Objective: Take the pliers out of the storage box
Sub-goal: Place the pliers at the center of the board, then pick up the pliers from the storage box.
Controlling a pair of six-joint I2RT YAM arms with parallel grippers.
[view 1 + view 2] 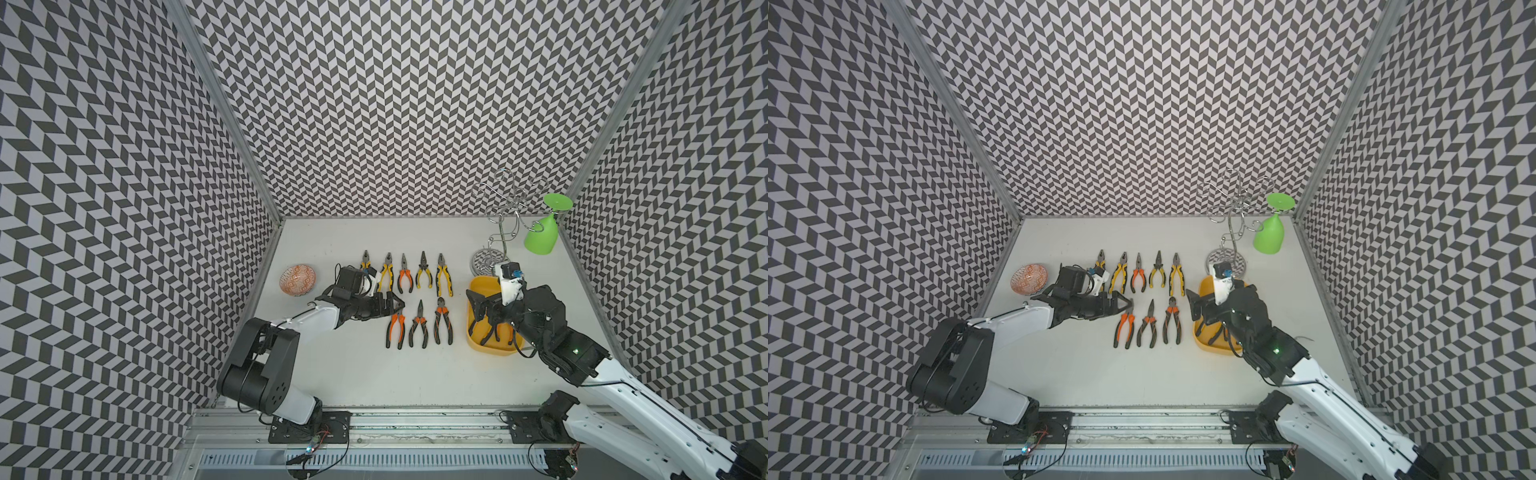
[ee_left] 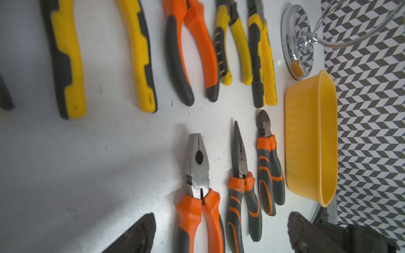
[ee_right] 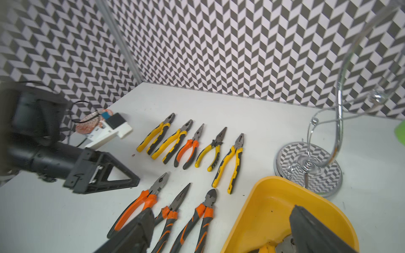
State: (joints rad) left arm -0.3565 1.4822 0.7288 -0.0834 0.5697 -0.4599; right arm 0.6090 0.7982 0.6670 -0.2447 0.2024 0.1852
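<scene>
The right hand (image 1: 484, 311), spread wide and empty over the storage box (image 1: 482, 286) near the worktop's right edge, could snag the light tub's wall or pinch two handles together, dragging the box into the laid-out rows. The left hand (image 1: 392, 306), equally wide, hangs above the orange-handled pliers (image 1: 395, 330). Eight grey-nosed pliers, yellow-and-black or orange-and-black, lie mid-worktop; the remaining pliers (image 3: 268, 249) sit half-hidden in the box.
</scene>
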